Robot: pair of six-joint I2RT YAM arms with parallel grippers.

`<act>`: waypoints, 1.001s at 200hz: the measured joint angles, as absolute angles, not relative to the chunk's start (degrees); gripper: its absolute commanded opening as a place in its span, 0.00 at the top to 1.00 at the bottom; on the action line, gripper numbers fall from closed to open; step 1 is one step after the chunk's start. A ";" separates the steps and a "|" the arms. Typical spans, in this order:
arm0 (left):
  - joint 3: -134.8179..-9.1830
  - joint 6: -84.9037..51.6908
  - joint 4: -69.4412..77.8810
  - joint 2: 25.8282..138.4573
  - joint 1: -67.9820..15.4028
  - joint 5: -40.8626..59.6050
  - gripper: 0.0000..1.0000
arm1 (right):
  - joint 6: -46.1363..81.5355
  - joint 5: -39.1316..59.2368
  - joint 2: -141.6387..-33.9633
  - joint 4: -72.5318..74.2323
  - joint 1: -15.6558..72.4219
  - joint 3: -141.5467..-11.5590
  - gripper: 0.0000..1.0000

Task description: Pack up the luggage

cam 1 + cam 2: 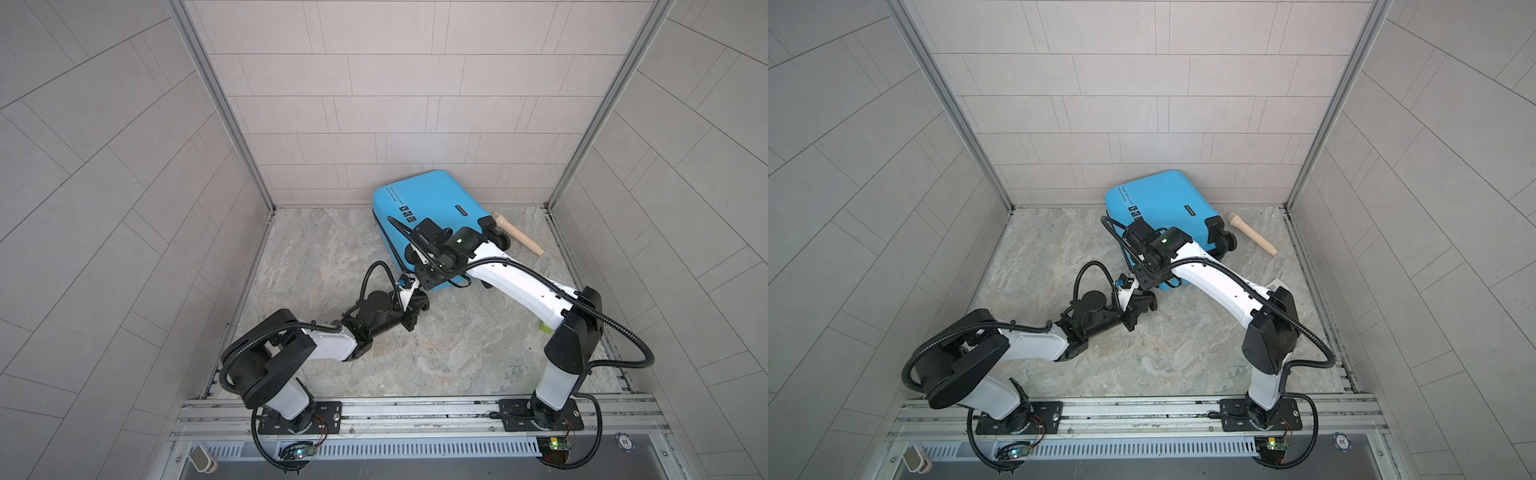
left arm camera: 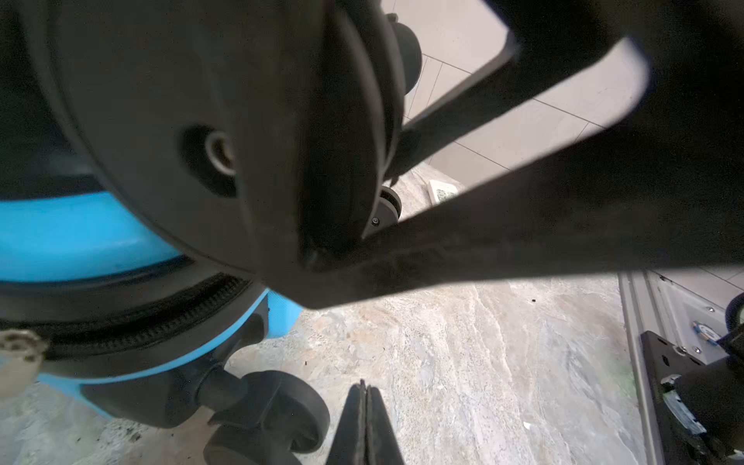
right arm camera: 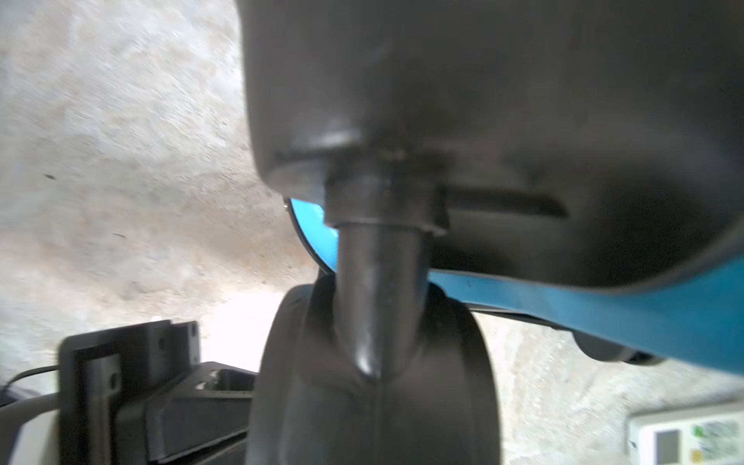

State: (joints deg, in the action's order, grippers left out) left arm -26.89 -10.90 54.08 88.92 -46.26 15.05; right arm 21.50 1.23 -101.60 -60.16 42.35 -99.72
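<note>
— Beside the case (image 1: 428, 199), at its near corner, what are the two tools doing?

— The left gripper (image 2: 364, 400) sits just off that corner, low over the table (image 1: 457, 353). Its jaws are pressed together, tip to tip.

— And the other one?

— The right gripper (image 1: 428, 281) reaches across the case's near edge and down at the same corner. Seen from the left wrist, its two black fingers (image 2: 523, 217) stand apart and run up against a wheel (image 2: 193, 120) of the case. Whether they pinch that wheel or only straddle it, I cannot tell. The right wrist view is too close and too blurred to settle it.

— Where does the case itself lie?

— On its broad side on the table, shell closed, printed face up. Its far corner is close to the back wall (image 1: 415, 104). Both top views show it turned at an angle, with the wheel end facing the right arm's side.

— Anything lying near it?

— A tan peg (image 1: 519, 235) lies just past the far corner of the wheel end, apart from the case. A white card (image 3: 684, 435) lies off the near side of the case.

— Do the grippers touch each other?

— They are close together at that corner of the case. Contact between them I cannot make out.
</note>
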 measured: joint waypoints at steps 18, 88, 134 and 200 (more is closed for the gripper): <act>-26.89 -11.00 54.50 88.92 -46.17 15.14 1.00 | 22.57 2.76 -101.60 -59.42 42.22 -100.79 1.00; -20.40 -9.13 55.55 80.64 -46.09 6.11 0.85 | 24.16 3.64 -101.71 -56.86 42.54 -99.33 1.00; -20.56 -6.20 44.38 67.05 -45.95 -2.22 0.70 | 24.43 3.70 -100.09 -53.71 42.81 -94.89 1.00; -13.17 -6.04 43.46 57.63 -45.65 -15.46 0.00 | 24.45 3.62 -97.06 -51.44 42.70 -91.39 1.00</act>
